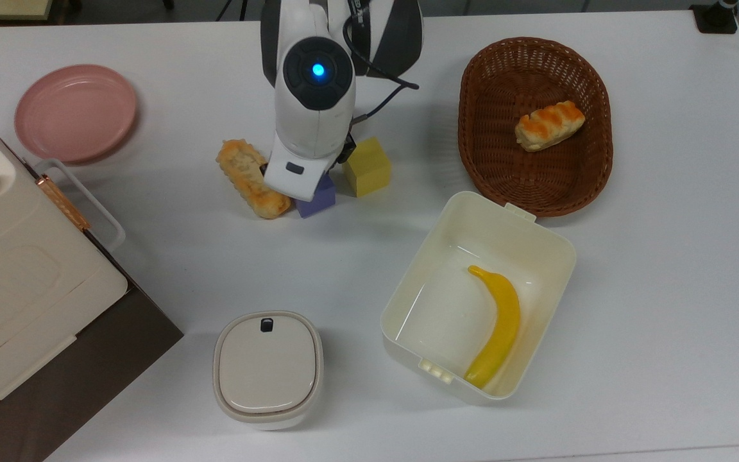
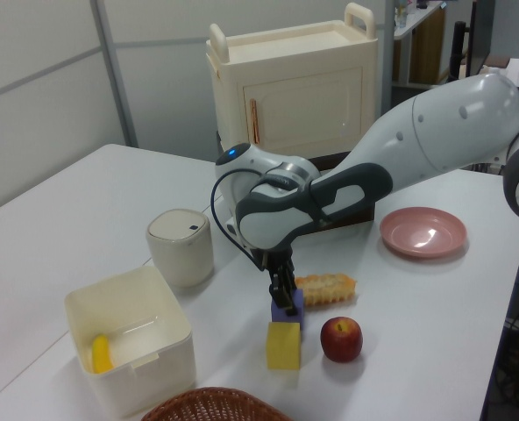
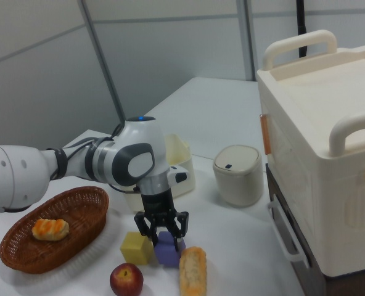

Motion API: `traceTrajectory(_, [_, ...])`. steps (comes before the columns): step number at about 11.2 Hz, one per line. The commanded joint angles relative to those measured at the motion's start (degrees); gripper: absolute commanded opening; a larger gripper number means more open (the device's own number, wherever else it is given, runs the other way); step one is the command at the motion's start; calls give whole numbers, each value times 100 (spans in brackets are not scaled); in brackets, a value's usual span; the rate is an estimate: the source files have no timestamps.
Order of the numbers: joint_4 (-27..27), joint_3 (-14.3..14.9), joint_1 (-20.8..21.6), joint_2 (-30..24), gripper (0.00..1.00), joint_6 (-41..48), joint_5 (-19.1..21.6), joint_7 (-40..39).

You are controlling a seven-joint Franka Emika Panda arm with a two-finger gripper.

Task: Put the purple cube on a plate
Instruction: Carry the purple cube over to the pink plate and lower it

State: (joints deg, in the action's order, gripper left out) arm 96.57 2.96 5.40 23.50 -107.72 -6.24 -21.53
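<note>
Purple cube (image 3: 168,251) sits on the white surface (image 1: 632,289), claw (image 3: 161,236) closed on it; grasping step. Next: lift, carry to pink plate (image 1: 74,112).

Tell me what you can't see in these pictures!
- Top view: most of the purple cube, hidden under the robot's wrist.
- Top view: the apple, behind the arm.
- Right view: the bread stick's lower end, cut off by the bottom edge.
- Left view: the banana, mostly behind the bin wall.
</note>
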Motion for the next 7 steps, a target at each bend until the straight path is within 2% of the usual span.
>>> traceTrajectory(1, [117, 12, -451, -688, 55, 550, -175, 79])
traceTrajectory(3, [108, 20, -959, -759, 55, 577, -385, -113])
traceTrajectory(7, [247, 20, -2067, -1206, 55, 568, -466, -1595])
